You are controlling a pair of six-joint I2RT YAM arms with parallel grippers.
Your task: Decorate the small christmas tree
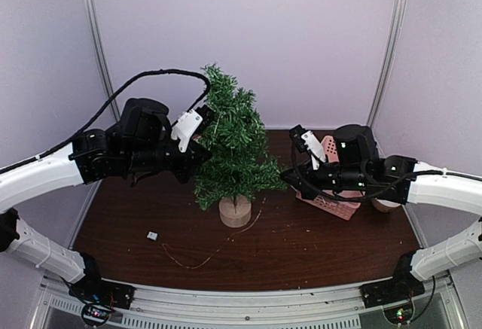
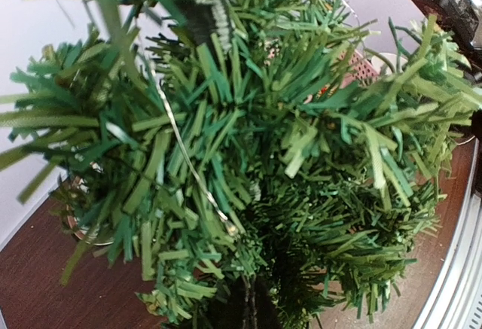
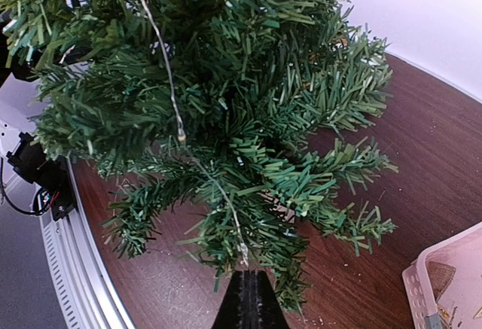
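small christmas tree (image 1: 235,148) between both arms, left pincer (image 1: 202,153) pressed together among its branches, right pincer (image 3: 245,280) beside it pinching thin wire (image 3: 172,95)

Both arms inward at mid-height, left hand (image 1: 193,124) and right hand (image 1: 309,147), fingers together.
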